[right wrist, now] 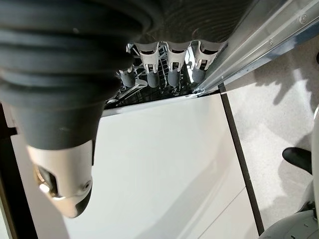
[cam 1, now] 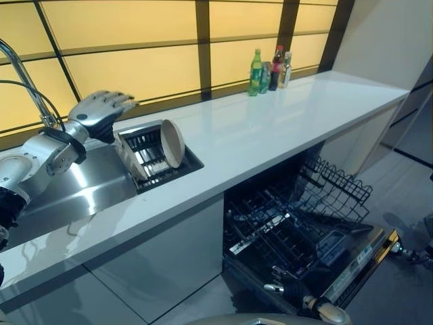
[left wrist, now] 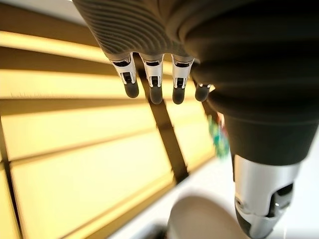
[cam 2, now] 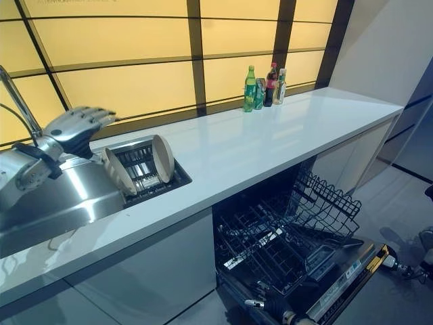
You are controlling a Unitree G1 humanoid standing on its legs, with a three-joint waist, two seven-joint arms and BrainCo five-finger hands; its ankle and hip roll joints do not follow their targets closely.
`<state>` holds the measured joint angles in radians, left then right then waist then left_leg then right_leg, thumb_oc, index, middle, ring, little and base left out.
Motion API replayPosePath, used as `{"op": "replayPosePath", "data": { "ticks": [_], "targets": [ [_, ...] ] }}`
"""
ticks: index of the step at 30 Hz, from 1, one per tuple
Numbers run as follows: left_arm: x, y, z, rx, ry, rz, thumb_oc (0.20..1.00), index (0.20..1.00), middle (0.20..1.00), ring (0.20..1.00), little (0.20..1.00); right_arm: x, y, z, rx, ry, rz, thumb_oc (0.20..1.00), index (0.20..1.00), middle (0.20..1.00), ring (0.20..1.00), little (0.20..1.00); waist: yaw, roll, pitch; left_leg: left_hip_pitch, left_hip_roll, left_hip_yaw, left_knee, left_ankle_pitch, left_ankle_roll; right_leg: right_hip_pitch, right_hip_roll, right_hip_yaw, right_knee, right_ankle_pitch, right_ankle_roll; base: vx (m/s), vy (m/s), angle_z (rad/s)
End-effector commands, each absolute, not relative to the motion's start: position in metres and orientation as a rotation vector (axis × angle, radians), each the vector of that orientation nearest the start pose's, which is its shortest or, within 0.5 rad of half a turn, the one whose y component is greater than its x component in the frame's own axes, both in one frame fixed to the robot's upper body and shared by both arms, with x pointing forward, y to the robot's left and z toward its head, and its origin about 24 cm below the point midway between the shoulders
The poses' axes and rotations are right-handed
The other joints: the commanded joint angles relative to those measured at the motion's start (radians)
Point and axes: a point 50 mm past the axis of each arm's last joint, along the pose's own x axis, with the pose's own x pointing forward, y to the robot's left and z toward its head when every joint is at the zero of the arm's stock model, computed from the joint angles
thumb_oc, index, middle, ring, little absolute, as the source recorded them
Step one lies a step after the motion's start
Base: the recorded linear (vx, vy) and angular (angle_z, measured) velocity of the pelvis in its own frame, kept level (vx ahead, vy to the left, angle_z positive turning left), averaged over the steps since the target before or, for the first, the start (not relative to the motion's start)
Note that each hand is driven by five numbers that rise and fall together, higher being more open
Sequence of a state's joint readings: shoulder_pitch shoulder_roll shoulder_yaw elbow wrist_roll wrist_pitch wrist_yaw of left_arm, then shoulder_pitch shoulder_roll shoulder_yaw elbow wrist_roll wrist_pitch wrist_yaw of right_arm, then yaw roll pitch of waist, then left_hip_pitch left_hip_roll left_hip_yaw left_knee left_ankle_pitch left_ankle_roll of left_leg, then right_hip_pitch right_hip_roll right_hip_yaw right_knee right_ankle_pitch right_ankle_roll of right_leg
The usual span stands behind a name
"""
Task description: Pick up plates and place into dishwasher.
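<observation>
Nearest the camera, at five o'clock: open dishwasher (cam 1: 304,250), door down, lower rack (cam 2: 284,237) pulled out and bare of plates. At nine o'clock, sunk into a white counter (cam 1: 270,128), a steel sink (cam 1: 74,193) holding a small drying rack (cam 1: 152,159). Two pale plates stand on edge in it: near plate (cam 1: 128,159) toward the sink basin, far plate (cam 1: 172,142) toward the counter.

Left hand (cam 1: 101,112) hovers just above and behind the plates, touching neither, fingers (left wrist: 154,89) straight and a little apart, thumb off to one side, holding nothing. Right hand (right wrist: 164,64) hangs low beside the dishwasher, fingers open, empty.

Step in hand, by judgement: reaching for a plate. Best done by lowering over one rim, fingers on one face and thumb on the other, then lifting straight up so the neighbour stays put.

Green, red and clear bottles (cam 2: 264,84) stand at one o'clock against the yellow window panels (cam 1: 135,61).

Head views give the whole layout. Left wrist view adds the finger spread and a rounded plate edge below the thumb. Right wrist view adds rack wire past the fingertips, a white cabinet front (right wrist: 164,169) and floor.
</observation>
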<state>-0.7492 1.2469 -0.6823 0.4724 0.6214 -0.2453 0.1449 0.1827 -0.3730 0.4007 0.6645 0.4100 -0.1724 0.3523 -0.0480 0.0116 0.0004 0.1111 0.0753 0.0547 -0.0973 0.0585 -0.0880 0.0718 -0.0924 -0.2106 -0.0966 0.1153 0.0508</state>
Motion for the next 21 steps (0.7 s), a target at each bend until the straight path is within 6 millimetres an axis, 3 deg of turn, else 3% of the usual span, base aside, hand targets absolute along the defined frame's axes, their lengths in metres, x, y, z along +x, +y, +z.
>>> {"op": "replayPosePath", "data": {
  "ticks": [1,7,14,21],
  "targets": [
    [0.332,0.332,0.271,2.107,-0.139,0.174,1.000,1.000,1.000,1.000,1.000,0.169,-0.189,-0.083,0.049,0.565,0.449,1.000,1.000,1.000,1.000,1.000,-0.019,0.054,0.140,-0.037,-0.035,0.048,0.010,-0.086,0.028,0.013,-0.055,0.023,0.009,-0.099,0.106,-0.03,0.089,-0.01],
    [0.336,0.342,0.267,2.150,-0.086,0.233,1.000,1.000,1.000,1.000,1.000,0.175,-0.190,-0.079,0.029,0.546,0.453,1.000,1.000,1.000,1.000,1.000,-0.030,0.054,0.164,-0.052,-0.038,0.052,0.010,-0.083,0.027,-0.007,-0.055,0.030,0.009,-0.094,0.106,-0.02,0.052,-0.01],
    [0.342,0.332,0.249,2.197,-0.126,0.158,1.000,1.000,1.000,1.000,1.000,0.178,-0.194,-0.078,0.013,0.546,0.433,1.000,1.000,1.000,1.000,1.000,-0.040,0.047,0.183,-0.061,-0.034,0.058,0.010,-0.080,0.023,-0.018,-0.056,0.035,0.009,-0.091,0.106,0.00,0.010,0.00],
    [0.348,0.327,0.245,2.255,-0.145,0.132,1.000,1.000,1.000,1.000,1.000,0.189,-0.202,-0.073,-0.006,0.521,0.403,1.000,1.000,1.000,1.000,1.000,-0.050,0.039,0.219,-0.084,-0.034,0.061,0.010,-0.074,0.021,-0.045,-0.053,0.047,0.009,-0.083,0.105,-0.04,0.035,-0.05]
  ]
}}
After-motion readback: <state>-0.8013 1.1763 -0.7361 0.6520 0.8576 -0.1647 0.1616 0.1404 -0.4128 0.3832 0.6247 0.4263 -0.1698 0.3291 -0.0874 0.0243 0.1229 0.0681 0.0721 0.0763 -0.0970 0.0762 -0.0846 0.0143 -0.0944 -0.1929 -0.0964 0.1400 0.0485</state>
